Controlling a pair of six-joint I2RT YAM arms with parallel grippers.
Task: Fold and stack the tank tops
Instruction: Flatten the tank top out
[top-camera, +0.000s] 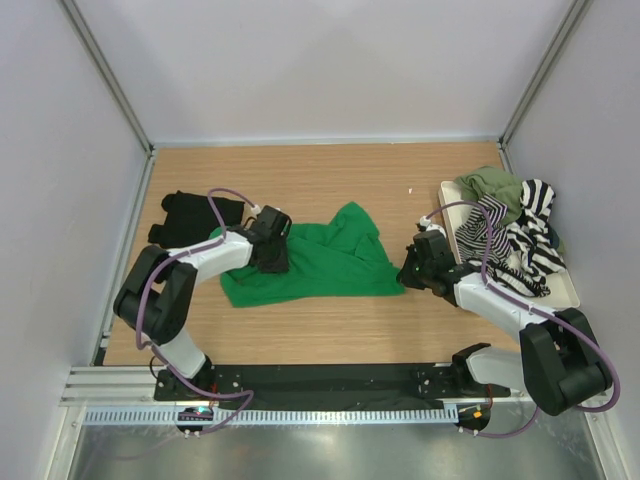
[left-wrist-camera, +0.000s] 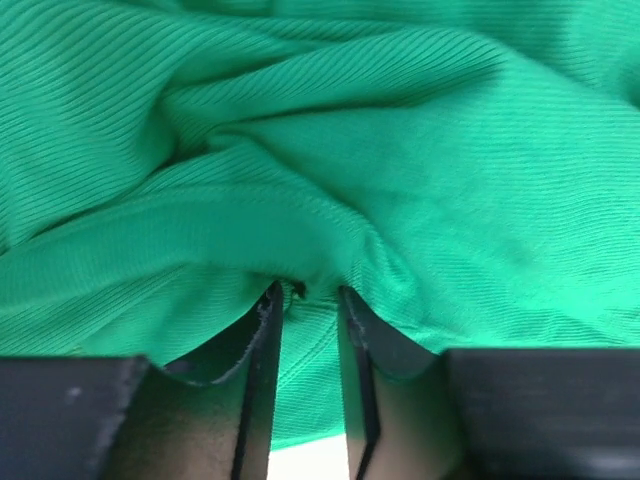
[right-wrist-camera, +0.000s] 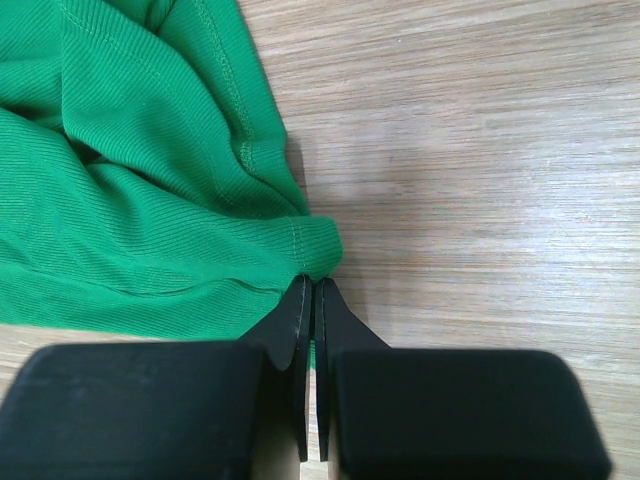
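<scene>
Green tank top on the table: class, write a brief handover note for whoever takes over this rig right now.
Left gripper: closing on a fold of the green tank top, near its left side.
Right gripper: shut on its right hem corner.
Black tank top: compact bundle at far left, looks folded.
Striped tank top and olive tank top: heaped in the white tray, right.
Left to do: fold the green one, then the tray's two, stack all.
</scene>
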